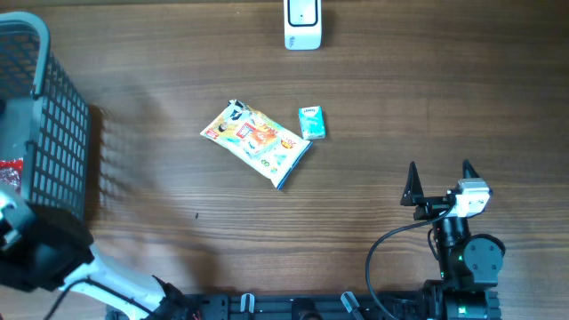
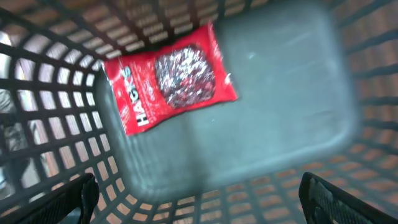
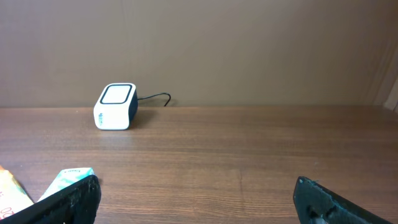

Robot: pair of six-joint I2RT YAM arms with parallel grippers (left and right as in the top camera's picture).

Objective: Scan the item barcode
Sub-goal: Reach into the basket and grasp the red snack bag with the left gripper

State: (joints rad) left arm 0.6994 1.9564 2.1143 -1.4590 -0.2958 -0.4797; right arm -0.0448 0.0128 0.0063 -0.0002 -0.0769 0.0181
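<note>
Hovering over the basket (image 1: 53,107) at far left, the left hand (image 2: 202,199) is gaping fully open and holding nothing. A red packet (image 2: 168,81) is lying flat on the basket floor, probably already handled. Mid-table (image 1: 178,231), an orange snack bag (image 1: 256,142) and a small teal pack (image 1: 312,123) are lying just beside each other, well apart from the scanner (image 1: 302,25) at the far edge. The right hand (image 1: 439,169) is sitting wide open and empty, front right. Scanning of these two is looking not yet started: picking up and presenting the barcode are both remaining.
</note>
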